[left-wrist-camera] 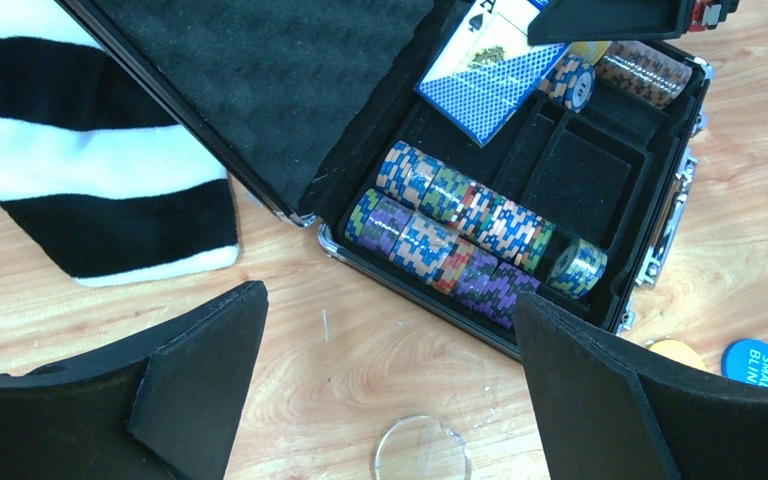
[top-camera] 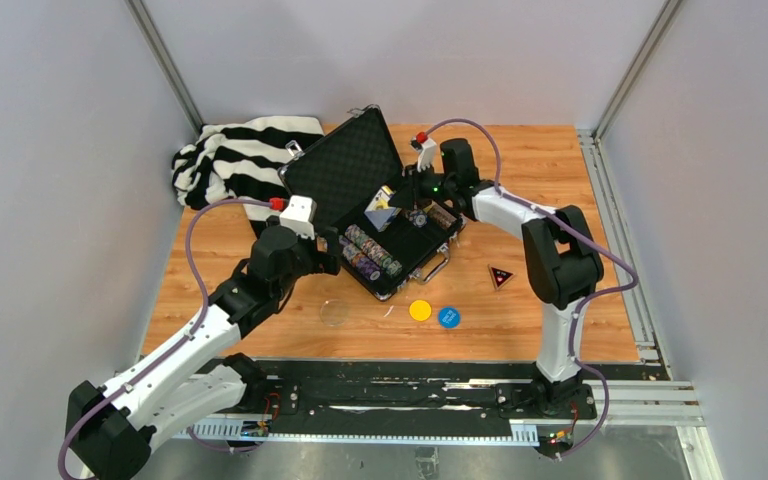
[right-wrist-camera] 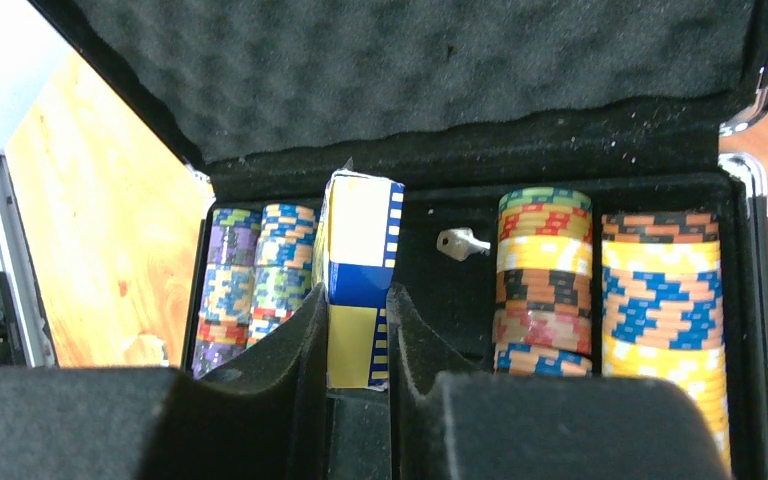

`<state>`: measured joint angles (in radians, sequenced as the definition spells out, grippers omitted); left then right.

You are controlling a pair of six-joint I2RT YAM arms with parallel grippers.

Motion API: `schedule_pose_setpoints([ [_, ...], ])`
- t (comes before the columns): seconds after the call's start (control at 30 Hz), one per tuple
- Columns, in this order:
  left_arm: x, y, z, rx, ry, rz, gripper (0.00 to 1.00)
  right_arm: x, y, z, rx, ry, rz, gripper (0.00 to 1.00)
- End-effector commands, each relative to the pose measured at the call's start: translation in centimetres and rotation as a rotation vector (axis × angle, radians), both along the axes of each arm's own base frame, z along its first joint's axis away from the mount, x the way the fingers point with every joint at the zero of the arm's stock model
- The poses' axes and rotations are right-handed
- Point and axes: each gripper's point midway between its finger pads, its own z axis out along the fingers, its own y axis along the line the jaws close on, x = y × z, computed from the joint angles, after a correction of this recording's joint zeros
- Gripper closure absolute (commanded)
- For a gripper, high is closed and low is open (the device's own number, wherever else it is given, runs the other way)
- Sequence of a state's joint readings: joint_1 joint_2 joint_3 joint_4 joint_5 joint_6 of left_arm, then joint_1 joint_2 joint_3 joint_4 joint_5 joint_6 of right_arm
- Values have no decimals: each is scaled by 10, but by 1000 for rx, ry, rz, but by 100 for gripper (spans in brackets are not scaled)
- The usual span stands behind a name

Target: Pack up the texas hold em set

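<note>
A: Well, start at the right gripper [right-wrist-camera: 360,335]. Its two black padded fingers are clenched on the blue-and-yellow cardboard card box [right-wrist-camera: 360,235], held on edge inside the open black hard case [right-wrist-camera: 410,70] with its egg-crate foam lid.

B: So where should the box go?

A: I'd judge the bare black recess between the multicoloured chip rows [right-wrist-camera: 250,280] on one side and the yellow-and-orange chip stacks [right-wrist-camera: 600,300] on the other. Tip it flat first, lower it until it seats, and only then let go. Mind the small silver key [right-wrist-camera: 460,242] lying there.

B: And the left gripper [left-wrist-camera: 390,305]?

A: It's spread wide, holding nothing, above the wooden tabletop [left-wrist-camera: 360,370] beside the case's corner, with the clear round disc [left-wrist-camera: 425,450] near it. The yellow disc [top-camera: 420,310], blue disc [top-camera: 449,317] and dark triangle [top-camera: 501,276] lie outside the case too.
</note>
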<state>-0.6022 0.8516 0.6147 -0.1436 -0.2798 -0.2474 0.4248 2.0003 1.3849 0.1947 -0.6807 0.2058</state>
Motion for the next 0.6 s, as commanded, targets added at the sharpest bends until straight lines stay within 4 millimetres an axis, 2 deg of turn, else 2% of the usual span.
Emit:
schedule_pose_setpoints([
  [0.0,5,-2,8,-33,-32,4,2,-15,-9,18,-12,-16,21,99],
  [0.2,3,0,6,-33,-33,5,2,-22,-9,18,1,5,34,99],
  [0.4,0,2,1,-20,-25,7,2,-23,-7,-2,-10,53,39,99],
  [0.57,1,2,-1,-11,-22,4,2,-23,-8,-9,-18,60,33,99],
])
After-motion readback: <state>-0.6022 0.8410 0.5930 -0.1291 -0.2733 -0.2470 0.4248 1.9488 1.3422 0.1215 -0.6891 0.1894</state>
